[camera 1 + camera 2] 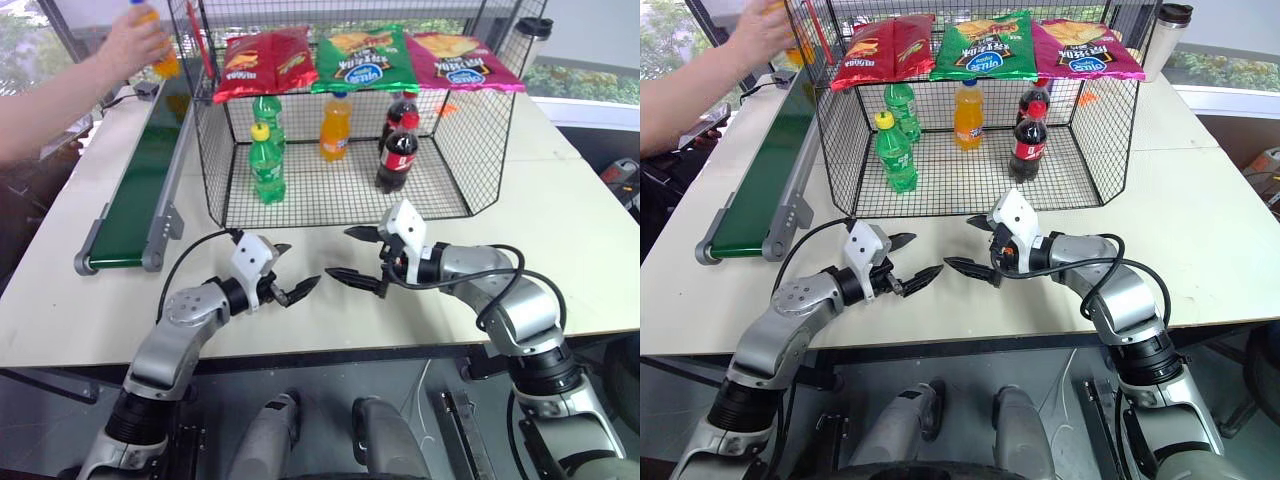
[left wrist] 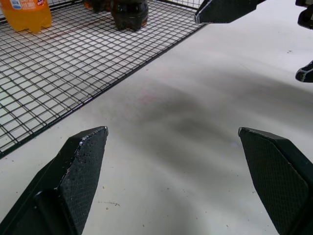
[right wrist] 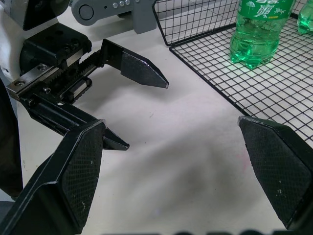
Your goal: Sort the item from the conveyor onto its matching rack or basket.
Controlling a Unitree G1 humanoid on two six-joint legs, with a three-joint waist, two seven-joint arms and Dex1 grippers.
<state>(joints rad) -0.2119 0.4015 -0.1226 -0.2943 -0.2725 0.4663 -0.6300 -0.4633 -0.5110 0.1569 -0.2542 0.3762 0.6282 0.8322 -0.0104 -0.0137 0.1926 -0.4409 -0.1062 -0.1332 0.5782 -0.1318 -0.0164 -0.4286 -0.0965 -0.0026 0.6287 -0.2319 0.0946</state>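
Over the conveyor's (image 1: 135, 195) far end, a person's hand (image 1: 135, 42) holds the orange bottle (image 1: 160, 50) roughly upright; both grippers hang empty, jaws spread; left gripper (image 1: 297, 270) is nearer than right gripper (image 1: 352, 254).

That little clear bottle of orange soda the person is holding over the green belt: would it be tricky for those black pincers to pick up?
Probably somewhat. The small clear orange soda bottle looks full, so likely heavy for its size. Its smooth round plastic may slip between the open right gripper fingers. Tall and narrow, it might tip if set upright on the dark-green conveyor belt, then roll.
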